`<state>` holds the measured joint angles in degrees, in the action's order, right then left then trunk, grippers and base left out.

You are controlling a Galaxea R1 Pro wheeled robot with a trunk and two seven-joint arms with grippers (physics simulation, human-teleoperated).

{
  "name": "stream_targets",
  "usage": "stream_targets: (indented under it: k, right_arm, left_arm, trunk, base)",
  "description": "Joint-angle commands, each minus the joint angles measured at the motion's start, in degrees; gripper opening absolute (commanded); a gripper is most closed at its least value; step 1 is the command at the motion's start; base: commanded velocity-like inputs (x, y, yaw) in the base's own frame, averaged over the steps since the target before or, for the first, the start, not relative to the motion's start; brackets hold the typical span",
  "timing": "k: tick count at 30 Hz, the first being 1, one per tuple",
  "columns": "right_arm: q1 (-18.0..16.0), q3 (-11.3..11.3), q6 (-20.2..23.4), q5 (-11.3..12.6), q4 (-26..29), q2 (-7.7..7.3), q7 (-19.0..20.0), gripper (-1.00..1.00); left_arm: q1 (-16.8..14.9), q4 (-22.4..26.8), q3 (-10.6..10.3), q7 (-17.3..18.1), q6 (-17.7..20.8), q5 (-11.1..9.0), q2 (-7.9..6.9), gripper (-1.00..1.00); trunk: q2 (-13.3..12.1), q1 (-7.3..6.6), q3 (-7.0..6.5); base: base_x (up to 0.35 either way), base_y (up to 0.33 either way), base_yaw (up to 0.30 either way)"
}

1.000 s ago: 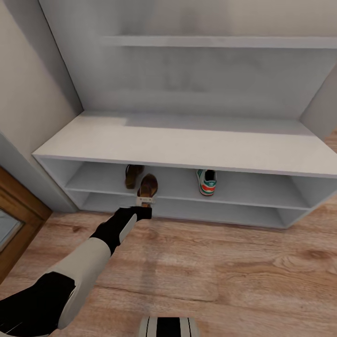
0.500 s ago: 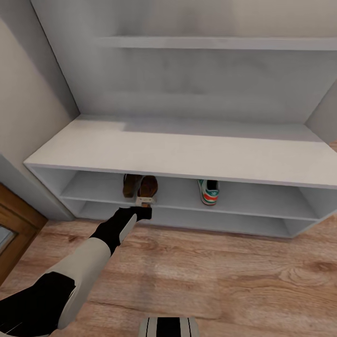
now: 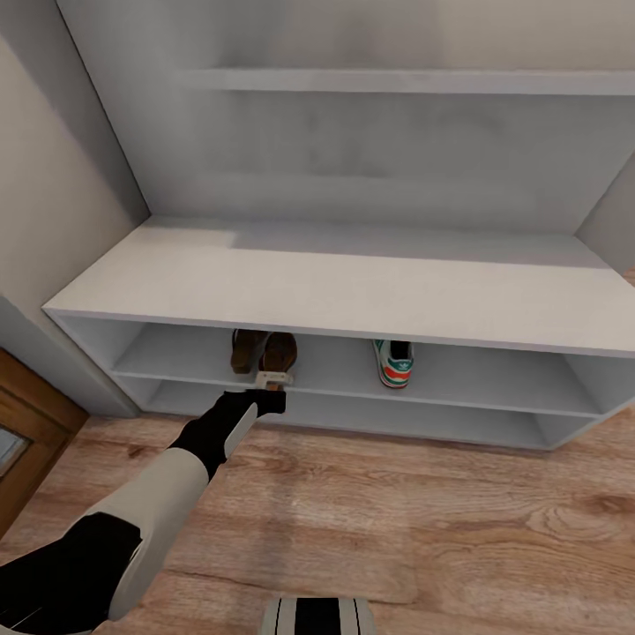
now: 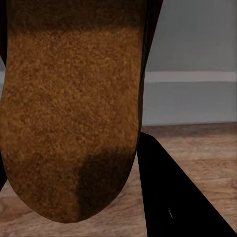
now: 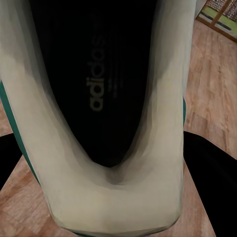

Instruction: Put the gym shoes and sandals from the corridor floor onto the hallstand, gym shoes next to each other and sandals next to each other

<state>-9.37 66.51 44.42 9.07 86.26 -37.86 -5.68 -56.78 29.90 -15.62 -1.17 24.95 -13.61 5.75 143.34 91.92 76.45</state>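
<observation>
Sandals: one (image 3: pixel 246 347) shelved in the hallstand (image 3: pixel 335 287), the second (image 3: pixel 279 353) clamped in your left gripper (image 3: pixel 272 380) beside it. One gym shoe (image 3: pixel 394 362) shelved; your right gripper grips the other (image 5: pixel 106 118).

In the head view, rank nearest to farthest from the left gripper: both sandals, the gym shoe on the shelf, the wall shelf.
1. Right sandal, held in the left gripper.
2. Left sandal, beside it.
3. Gym shoe, farther right.
4. Wall shelf, high above.
</observation>
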Motion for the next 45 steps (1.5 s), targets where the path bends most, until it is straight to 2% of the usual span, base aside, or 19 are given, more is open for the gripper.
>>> stream_targets:
  k: [1,29,45]
  right_arm:
    - [0.0,0.0,0.2,0.6,0.1,-0.02,-0.6,-1.00]
    - [0.0,0.0,0.2,0.6,0.1,-0.02,-0.6,-1.00]
    - [0.0,0.0,0.2,0.6,0.1,-0.02,-0.6,-1.00]
  left_arm:
    - [0.0,0.1,-0.2,0.0,0.2,-0.2,-0.04,-1.00]
    - [0.0,0.1,-0.1,-0.1,-0.1,-0.2,-0.04,-1.00]
    - [0.0,0.1,-0.2,0.0,-0.1,0.0,-0.04,-1.00]
  trunk:
    - [0.0,-0.01,0.04]
    - [0.0,-0.01,0.04]
    - [0.0,-0.01,0.04]
  base:
    - [0.000,0.000,0.000]
    - [0.120,0.000,0.000]
    - [0.010,0.000,0.000]
